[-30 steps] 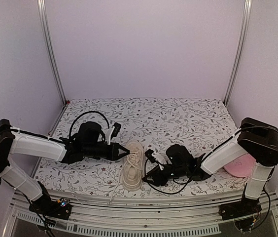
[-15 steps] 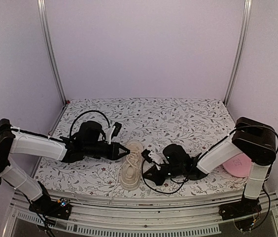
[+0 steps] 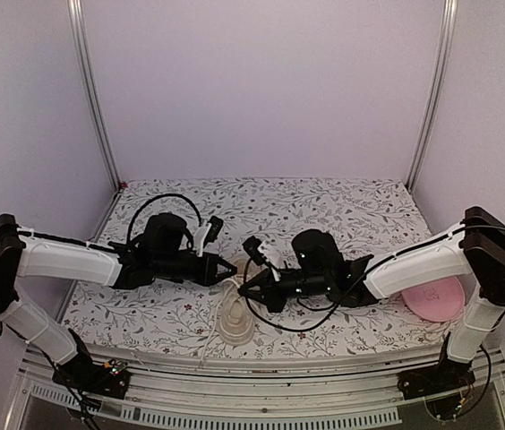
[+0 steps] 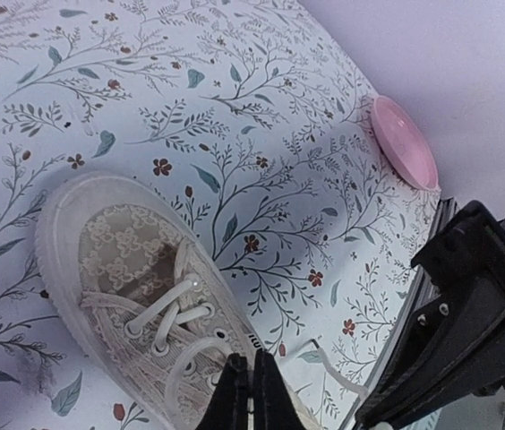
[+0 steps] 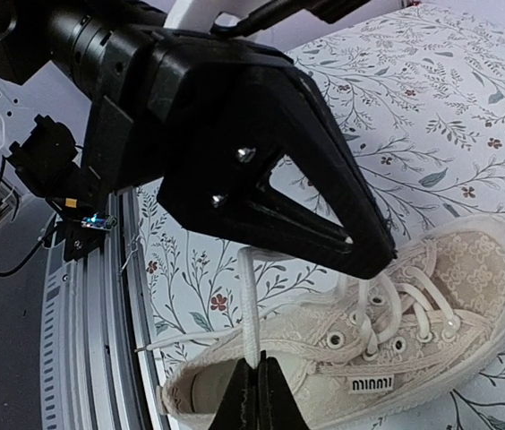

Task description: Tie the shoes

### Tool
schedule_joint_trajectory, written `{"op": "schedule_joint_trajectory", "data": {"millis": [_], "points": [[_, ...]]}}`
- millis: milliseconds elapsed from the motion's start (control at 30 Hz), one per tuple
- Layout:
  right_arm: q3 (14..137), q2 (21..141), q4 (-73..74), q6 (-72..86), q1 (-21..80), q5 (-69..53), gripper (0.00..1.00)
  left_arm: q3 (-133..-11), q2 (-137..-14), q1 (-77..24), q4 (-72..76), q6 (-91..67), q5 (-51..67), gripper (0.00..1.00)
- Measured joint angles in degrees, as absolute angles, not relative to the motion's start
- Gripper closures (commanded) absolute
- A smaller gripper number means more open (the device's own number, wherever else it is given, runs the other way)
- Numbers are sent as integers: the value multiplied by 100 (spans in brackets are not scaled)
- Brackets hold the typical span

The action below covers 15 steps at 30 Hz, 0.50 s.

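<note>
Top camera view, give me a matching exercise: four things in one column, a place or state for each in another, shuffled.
1 cream low-top fabric sneaker
2 round pink plate
3 left pincer
4 right pincer

A far right of the floral-print mat
B shut on a white lace over the heel opening
C shut, above the laced eyelets
D beneath both pincers

Pairs: 1-D, 2-A, 3-C, 4-B

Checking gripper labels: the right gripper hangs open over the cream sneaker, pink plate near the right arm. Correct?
Not open: the right wrist view shows the right gripper shut on a white lace. It does hang over the cream sneaker, pink plate near the right arm.
</note>
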<state>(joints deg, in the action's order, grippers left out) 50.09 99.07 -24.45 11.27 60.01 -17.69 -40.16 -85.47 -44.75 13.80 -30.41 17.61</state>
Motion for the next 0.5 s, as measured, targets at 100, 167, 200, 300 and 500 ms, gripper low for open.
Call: {"op": "schedule_joint_trajectory", "data": {"millis": [100,167,200,300,500], "points": [[5282,10175,-2287,1135,6082,-1863,98,-4027,-8547,-4469,1361,-3002,1763,100],[5474,10361,-2069,1184,6114,-1865,98,-4032,-8547,-4466,1341,-2998,1776,100],[5522,10405,-1984,1208,6121,-1857,98,-4032,-8547,-4464,1341,-2995,1785,100],[5690,10473,-1619,1330,6097,-1767,98,-4032,-8547,-4460,1350,-2993,1837,100],[5771,10473,-1081,1579,5839,-1590,98,-3892,-8547,-4456,1649,-2993,2032,100]]}}
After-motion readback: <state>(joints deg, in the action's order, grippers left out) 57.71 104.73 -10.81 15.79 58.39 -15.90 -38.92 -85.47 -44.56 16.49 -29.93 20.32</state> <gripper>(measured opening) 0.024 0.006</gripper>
